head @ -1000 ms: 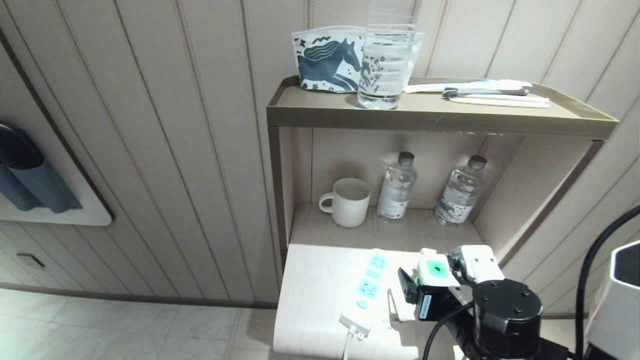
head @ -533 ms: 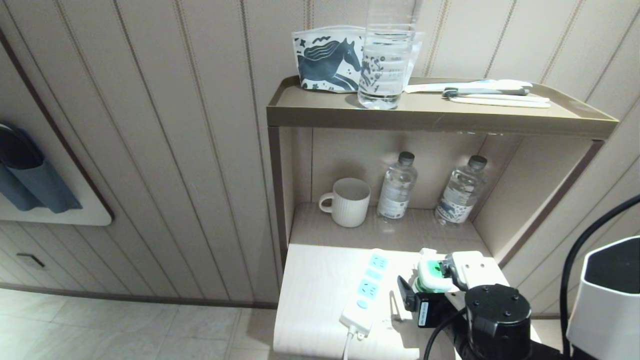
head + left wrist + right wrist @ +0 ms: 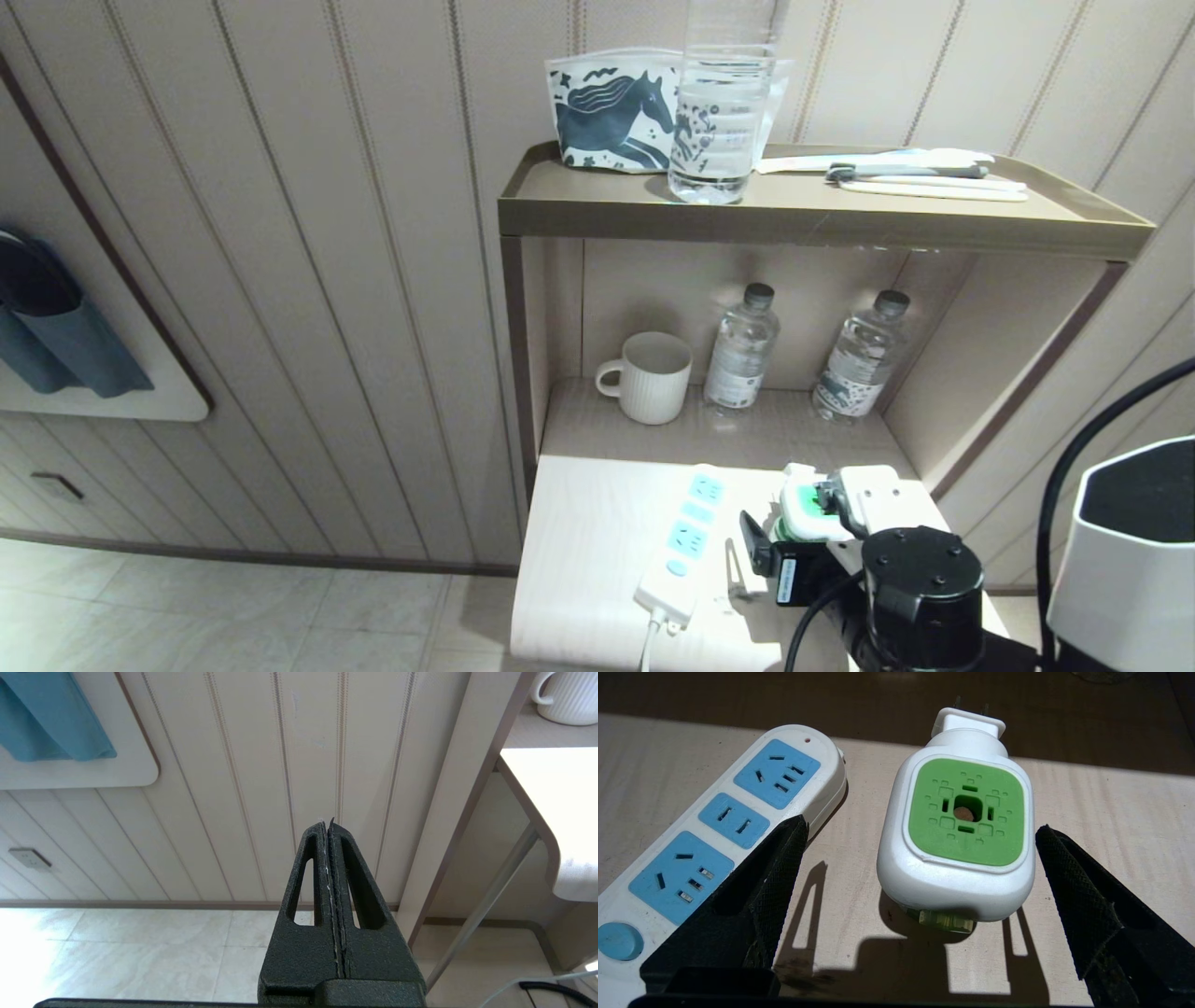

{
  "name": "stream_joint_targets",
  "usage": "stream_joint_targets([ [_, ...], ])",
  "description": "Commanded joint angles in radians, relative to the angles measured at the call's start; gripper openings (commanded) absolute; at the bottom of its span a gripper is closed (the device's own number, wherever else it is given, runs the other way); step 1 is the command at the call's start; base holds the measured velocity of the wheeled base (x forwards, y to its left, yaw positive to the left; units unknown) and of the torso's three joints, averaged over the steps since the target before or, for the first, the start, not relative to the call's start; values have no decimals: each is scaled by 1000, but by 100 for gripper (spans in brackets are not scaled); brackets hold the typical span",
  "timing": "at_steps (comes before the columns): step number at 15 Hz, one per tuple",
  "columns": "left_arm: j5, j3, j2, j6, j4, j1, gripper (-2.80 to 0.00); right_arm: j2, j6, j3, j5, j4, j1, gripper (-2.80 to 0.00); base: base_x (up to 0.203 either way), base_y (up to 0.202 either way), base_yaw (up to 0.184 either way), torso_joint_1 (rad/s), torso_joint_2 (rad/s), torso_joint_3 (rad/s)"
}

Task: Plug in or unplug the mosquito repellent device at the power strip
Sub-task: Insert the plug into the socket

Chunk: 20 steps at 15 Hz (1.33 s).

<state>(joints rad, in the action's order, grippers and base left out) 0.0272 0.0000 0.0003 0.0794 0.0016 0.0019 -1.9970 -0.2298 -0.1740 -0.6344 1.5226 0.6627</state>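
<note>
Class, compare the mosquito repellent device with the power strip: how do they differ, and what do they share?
The mosquito repellent device is short and rounded; the power strip is long and flat. The device's face is green; the strip's sockets are blue. The device bears prongs; the strip has slots. Both have white casings and rest on the table, apart.

Device bottle (image 3: 945, 919) mostly hidden (perhaps green).

Right gripper (image 3: 920, 858): black textured fingers (image 3: 1083, 905). Round black screw-studded wrist housing (image 3: 921, 581), white barcode label (image 3: 786, 585), black cable (image 3: 1074, 485). Left gripper (image 3: 330, 828): black slotted fingers.
</note>
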Motion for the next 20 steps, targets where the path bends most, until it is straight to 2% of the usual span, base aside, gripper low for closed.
stream_joint_targets([
  [1, 0, 0, 0, 0, 0, 1, -280, 1, 0, -2, -4, 47, -2, 0, 0, 0, 0, 0, 0, 0],
  [6, 0, 0, 0, 0, 0, 1, -280, -5, -11, -2, -37, 47, 5, 0, 0, 0, 0, 0, 0, 0],
  [10, 0, 0, 0, 1, 0, 1, -280, -24, -28, -8, -112, 47, 43, 0, 0, 0, 0, 0, 0, 0],
  [20, 0, 0, 0, 0, 0, 1, -280, -93, -33, -64, -138, 47, 19, 0, 0, 0, 0, 0, 0, 0],
])
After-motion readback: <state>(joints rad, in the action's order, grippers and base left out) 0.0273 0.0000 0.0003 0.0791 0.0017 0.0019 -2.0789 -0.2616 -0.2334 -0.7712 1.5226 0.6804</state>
